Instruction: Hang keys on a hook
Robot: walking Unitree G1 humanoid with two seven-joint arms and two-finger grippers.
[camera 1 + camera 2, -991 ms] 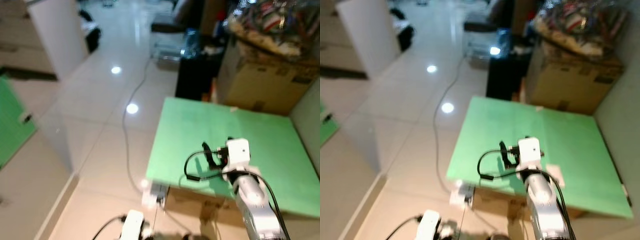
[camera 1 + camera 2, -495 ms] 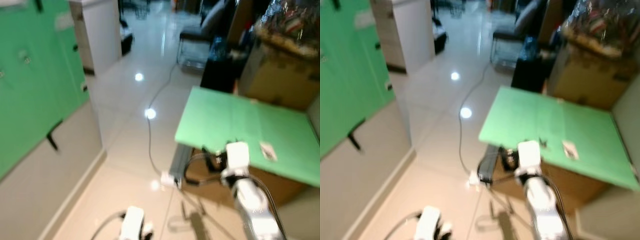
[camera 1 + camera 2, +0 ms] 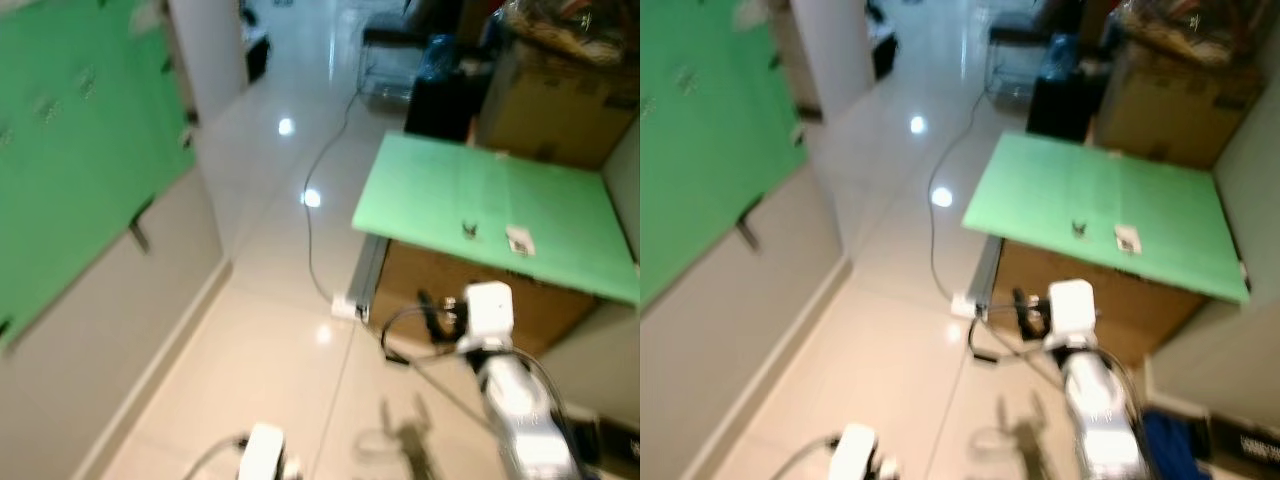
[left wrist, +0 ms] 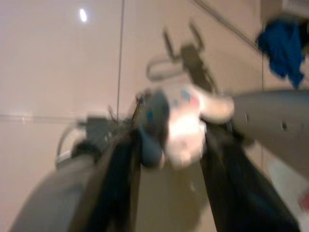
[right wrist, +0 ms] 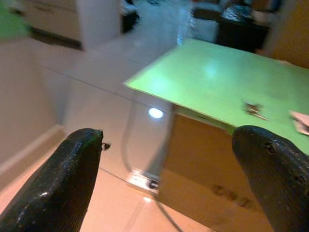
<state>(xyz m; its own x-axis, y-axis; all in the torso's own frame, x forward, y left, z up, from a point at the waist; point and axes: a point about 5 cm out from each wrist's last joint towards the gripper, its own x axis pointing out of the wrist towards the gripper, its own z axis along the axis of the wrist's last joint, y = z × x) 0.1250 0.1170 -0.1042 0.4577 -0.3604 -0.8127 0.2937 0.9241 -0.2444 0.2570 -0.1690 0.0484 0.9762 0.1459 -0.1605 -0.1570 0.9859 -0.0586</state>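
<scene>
Keys point(image 3: 468, 229): small dark bunch lying on the green tabletop point(image 3: 430, 190), toward its near edge, just beside a white card point(image 3: 519, 241). Right gripper point(image 5: 169, 159): fingers spread wide, empty, raised over the tiled floor point(image 3: 280, 350) short of that near edge. Left gripper point(image 4: 169, 159): high over the floor; fingers apart, a blurred pale object between them, grip cannot be told. Green wall panel point(image 3: 70, 170): at the robot's left. Cardboard box point(image 3: 550, 90): beyond the table's far edge.

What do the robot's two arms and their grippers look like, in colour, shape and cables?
The right arm is a rounded silver tube with a white boxy wrist block and a looping black cable. The right gripper has two thick, rounded black fingers. The left gripper has long black fingers; its wrist, seen from the head, is white.
</scene>
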